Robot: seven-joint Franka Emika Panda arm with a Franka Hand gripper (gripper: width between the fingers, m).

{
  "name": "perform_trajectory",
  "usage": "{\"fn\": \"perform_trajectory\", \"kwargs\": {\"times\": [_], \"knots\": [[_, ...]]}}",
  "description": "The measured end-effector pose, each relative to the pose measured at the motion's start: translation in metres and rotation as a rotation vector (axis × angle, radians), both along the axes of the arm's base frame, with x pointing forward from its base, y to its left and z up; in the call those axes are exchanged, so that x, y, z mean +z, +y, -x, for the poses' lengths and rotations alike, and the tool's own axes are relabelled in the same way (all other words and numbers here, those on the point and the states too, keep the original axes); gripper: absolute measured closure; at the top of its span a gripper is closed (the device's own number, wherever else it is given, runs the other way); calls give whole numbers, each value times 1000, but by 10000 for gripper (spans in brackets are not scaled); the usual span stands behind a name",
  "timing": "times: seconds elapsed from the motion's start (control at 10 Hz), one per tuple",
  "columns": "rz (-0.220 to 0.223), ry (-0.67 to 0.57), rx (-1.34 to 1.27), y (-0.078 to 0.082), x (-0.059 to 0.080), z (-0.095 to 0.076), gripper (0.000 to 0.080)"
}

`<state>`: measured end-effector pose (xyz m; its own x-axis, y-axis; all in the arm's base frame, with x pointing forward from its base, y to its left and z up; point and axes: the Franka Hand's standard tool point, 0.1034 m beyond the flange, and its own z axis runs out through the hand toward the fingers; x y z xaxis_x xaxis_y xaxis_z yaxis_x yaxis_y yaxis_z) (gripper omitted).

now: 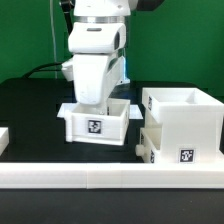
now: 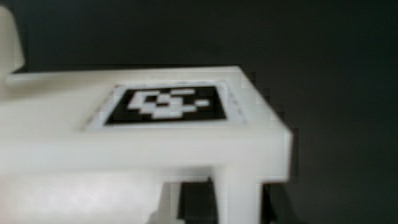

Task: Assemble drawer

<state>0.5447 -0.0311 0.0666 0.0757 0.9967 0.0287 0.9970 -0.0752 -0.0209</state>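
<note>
A shallow white drawer tray with a black-and-white tag on its near face is held by my gripper above the black table at the centre. My gripper reaches down into it from above, and its fingertips are hidden behind the tray walls. The tall white housing box stands at the exterior view's right. A second tray sticks out low from its side. In the blurred wrist view the tagged tray face fills the lower left and middle. One white tray wall shows close by it, with dark fingers on both sides. Both fingers are partly visible.
A long low white rail runs along the table's front edge. A small white piece shows at the exterior view's left edge. A dark cable lies behind the arm on the black table.
</note>
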Motion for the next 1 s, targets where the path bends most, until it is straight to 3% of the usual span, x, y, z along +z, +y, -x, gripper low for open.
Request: {"fn": "perform_trajectory", "kwargs": {"times": [0.6, 1.0], "knots": [[-3, 5, 94, 4, -4, 2, 760], [-11, 4, 124, 14, -4, -9, 760]]}}
